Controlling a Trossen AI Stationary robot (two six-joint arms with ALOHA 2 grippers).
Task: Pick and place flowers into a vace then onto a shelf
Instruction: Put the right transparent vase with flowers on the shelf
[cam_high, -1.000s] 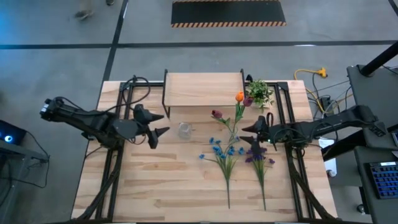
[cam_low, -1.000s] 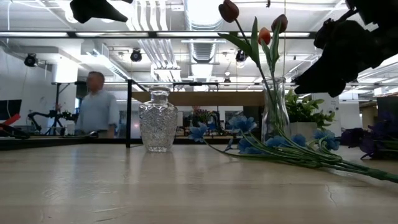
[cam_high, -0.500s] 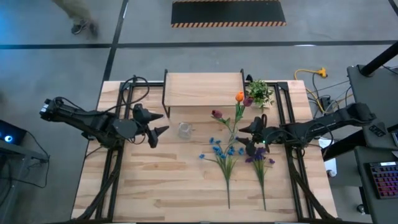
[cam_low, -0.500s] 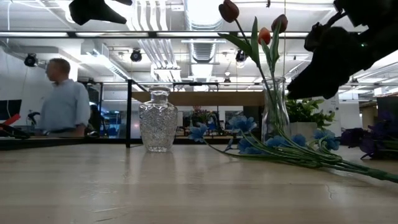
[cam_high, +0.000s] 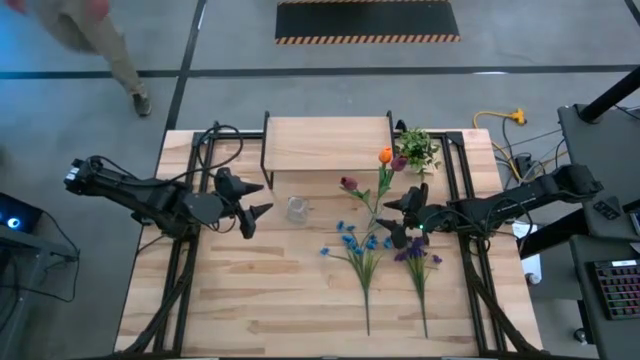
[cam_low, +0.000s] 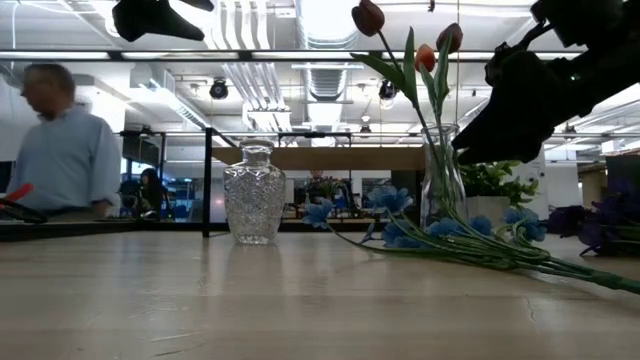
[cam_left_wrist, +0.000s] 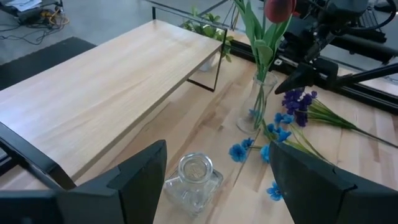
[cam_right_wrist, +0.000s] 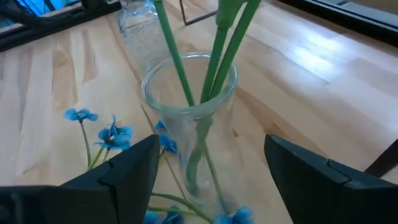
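A tall clear glass vase (cam_high: 377, 212) (cam_right_wrist: 189, 118) stands on the table with three tulips in it: dark red (cam_high: 348, 184), orange (cam_high: 385, 155) and maroon (cam_high: 398, 162). My right gripper (cam_high: 392, 217) (cam_right_wrist: 211, 140) is open just right of this vase, one finger toward each side of it, not touching. A blue bunch (cam_high: 360, 245) and a purple bunch (cam_high: 416, 254) lie flat on the table. A cut-glass vase (cam_high: 297, 209) (cam_left_wrist: 196, 174) stands empty by the shelf (cam_high: 327, 143). My left gripper (cam_high: 262, 198) hovers open to its left.
A small potted plant (cam_high: 417, 150) sits at the shelf's right end. The shelf's black legs (cam_left_wrist: 211, 78) stand just behind both vases. Bare plank tabletop (cam_high: 260, 290) lies toward the near edge. A person (cam_low: 55, 150) walks past beyond the table.
My right gripper has moved toward the table's left, closing in on the tall vase with the tulips, and has stayed open. The flowers and vases have not moved. A person has walked across the room behind the table.
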